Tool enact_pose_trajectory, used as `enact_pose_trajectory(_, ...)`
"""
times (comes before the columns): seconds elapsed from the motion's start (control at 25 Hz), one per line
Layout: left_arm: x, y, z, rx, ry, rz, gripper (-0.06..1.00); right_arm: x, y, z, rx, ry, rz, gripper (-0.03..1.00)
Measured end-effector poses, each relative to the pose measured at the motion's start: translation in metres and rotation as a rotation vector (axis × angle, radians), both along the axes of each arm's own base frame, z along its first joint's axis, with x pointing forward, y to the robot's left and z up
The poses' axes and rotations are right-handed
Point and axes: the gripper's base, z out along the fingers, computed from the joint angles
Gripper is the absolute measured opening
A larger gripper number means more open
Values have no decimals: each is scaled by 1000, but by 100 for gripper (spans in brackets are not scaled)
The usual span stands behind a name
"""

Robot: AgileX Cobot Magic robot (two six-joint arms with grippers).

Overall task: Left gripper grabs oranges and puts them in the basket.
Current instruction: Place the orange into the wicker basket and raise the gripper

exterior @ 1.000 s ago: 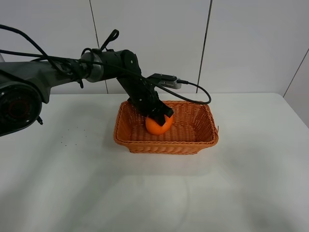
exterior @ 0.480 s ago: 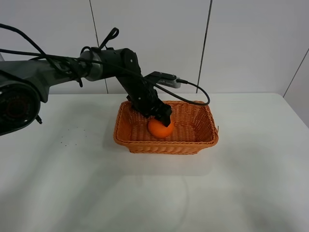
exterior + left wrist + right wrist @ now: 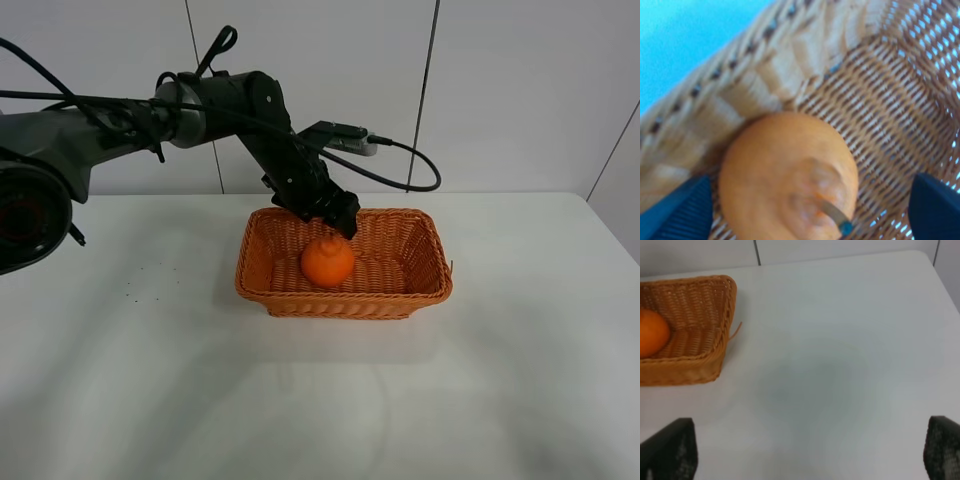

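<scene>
Since 1 s ago the left gripper (image 3: pixel 341 215) is raised off the orange (image 3: pixel 327 261) & is held at approx. 12 o'clock of the fruit in the high view, jaws spread wide w/ nothing gripped. One fruit is seen resting on the floor of the basket (image 3: pixel 345 300), knobby top up, slightly toward 6 o'clock of centre & close to a woven wall per the left wrist view. Right gripper (image 3: pixel 805 452) is held wide apart over the white table (image 3: pixel 840 340), well apart from the basket.

The basket (image 3: pixel 687 369) stands on the white table (image 3: pixel 840 365), ten o'clock from the wide-spread right gripper (image 3: pixel 805 452). The orange (image 3: pixel 652 333) lies inside it.
</scene>
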Motion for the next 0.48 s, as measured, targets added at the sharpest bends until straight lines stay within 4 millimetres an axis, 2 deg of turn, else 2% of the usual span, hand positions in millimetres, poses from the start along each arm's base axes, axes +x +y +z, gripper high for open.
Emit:
enact_pose_trajectory(0.12,1,1,7,9,-1,15,89,0,0,0,0,0,0,69)
enact_pose_trajectory(0.32,-2,8,6,87,32,34,89,0,0,0,0,0,0,69)
enact_pose_trajectory(0.48,-2,18,20,132,5,52,89,0,0,0,0,0,0,69)
